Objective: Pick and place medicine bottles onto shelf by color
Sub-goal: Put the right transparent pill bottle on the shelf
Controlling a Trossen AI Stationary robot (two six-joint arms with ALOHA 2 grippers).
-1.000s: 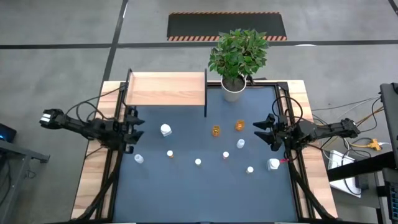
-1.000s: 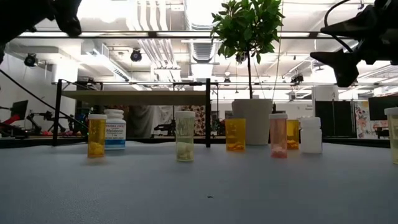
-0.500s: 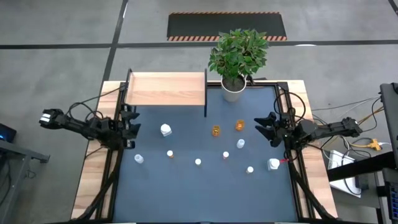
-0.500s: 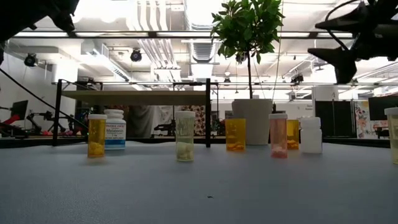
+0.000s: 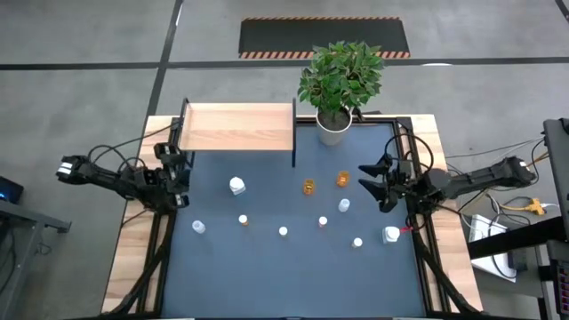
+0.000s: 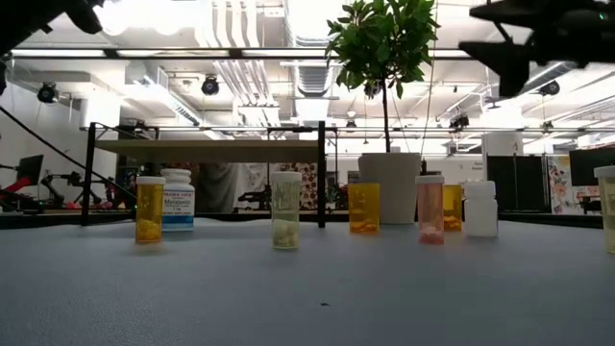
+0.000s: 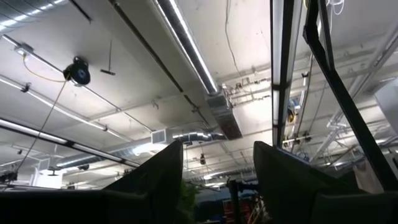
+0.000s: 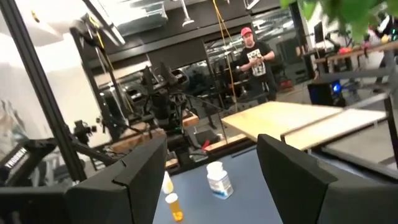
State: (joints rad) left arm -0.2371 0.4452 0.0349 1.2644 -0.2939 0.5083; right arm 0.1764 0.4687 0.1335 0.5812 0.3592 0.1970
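Only the right wrist view shows a person [image 8: 254,59] beyond the shelf [image 8: 292,121].

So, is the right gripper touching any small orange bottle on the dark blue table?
Apart. In the high view the right gripper stands open, with blue table between it and the nearest orange bottle.

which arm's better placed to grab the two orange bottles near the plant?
Right, probably. The right gripper is open, over the mat beside the orange bottles, nothing between. The left gripper sits at the left table edge, tilted up toward the ceiling.
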